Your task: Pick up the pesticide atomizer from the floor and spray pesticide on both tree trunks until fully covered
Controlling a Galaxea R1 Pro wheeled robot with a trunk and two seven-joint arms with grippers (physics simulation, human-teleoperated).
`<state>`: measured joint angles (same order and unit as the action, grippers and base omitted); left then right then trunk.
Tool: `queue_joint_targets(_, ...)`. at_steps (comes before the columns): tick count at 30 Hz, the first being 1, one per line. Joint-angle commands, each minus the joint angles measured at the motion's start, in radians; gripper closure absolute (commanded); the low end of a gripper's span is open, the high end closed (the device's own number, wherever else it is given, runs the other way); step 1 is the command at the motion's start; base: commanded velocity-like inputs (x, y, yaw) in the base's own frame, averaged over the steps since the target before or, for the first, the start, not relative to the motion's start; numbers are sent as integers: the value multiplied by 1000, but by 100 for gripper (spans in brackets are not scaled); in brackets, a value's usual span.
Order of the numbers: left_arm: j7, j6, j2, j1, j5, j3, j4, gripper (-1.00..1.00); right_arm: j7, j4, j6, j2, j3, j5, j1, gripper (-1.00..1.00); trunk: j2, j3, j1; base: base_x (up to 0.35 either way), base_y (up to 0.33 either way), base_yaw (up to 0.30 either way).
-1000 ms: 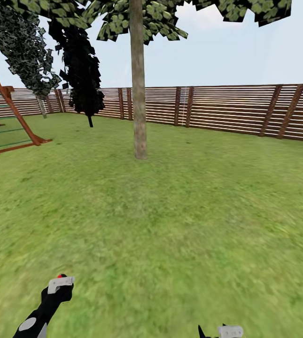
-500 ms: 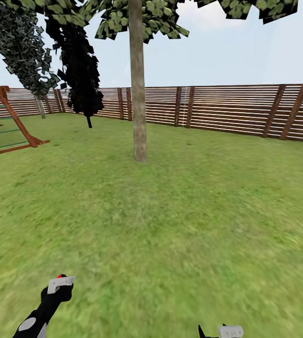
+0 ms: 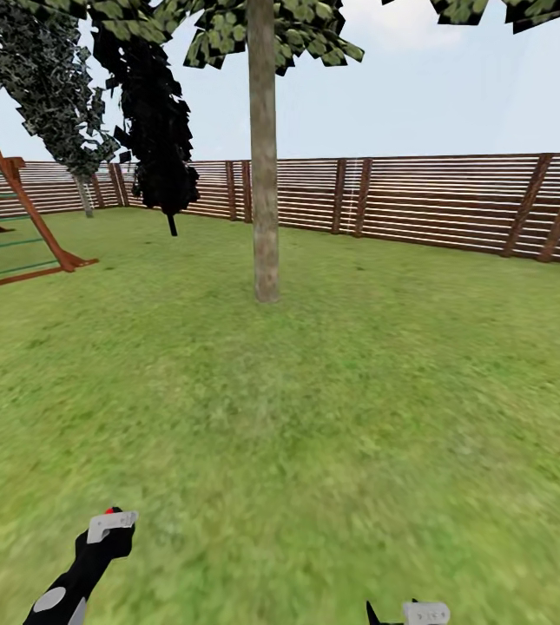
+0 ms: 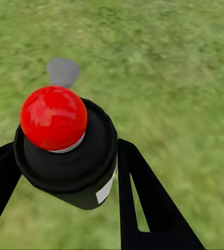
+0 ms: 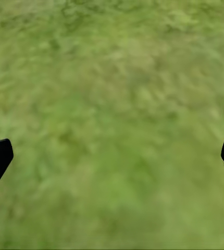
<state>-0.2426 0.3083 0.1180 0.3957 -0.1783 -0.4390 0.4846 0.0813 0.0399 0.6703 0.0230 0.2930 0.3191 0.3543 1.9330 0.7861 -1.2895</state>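
Note:
My left gripper (image 3: 108, 534) is shut on the pesticide atomizer (image 4: 65, 151), a black bottle with a round red cap. Its fingers (image 4: 140, 203) press both sides of the bottle, and the red cap (image 3: 110, 510) just peeks out in the head view. My right gripper (image 3: 405, 615) hangs low over the grass, and in the right wrist view that gripper (image 5: 112, 156) is open with nothing between its fingers. One tree trunk (image 3: 265, 182), thick and pale tan, stands straight ahead across the lawn. A second pale trunk (image 3: 85, 196) rises far off at the left by the fence. No white specks can be made out on either trunk.
A brown slatted fence (image 3: 453, 204) closes the back of the garden. A slim black-leaved tree (image 3: 162, 130) stands left of the near trunk. A wooden play frame (image 3: 15, 221) sits at the far left. Open grass (image 3: 314, 417) lies between me and the near trunk.
The whole head view has shifted, so the camera has moved: the near trunk now sits slightly further right and looks a little closer. Both arms keep their pose.

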Motion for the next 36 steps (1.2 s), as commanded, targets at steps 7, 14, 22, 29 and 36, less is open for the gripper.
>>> queue_joint_targets(7, 0, 0, 0, 0, 0, 0, 0, 100, 0, 0, 0, 0, 0, 0, 0, -100, 0, 5, 0, 337, 0, 0)
queue_joint_targets(14, 0, 0, 0, 0, 0, 0, 0, 100, 0, 0, 0, 0, 0, 0, 0, -100, 0, 6, 0, 337, 0, 0)
queue_joint_targets(22, 0, 0, 0, 0, 0, -1, 0, 100, 0, 0, 0, 0, 0, 0, 0, -100, 0, 6, 0, 337, 0, 0)
queue_joint_targets(29, 0, 0, 0, 0, 0, 0, 0, 100, 0, 0, 0, 0, 0, 0, 0, -100, 0, 6, 0, 337, 0, 0)
queue_joint_targets(36, 0, 0, 0, 0, 0, 0, 0, 100, 0, 0, 0, 0, 0, 0, 0, -100, 0, 6, 0, 337, 0, 0)
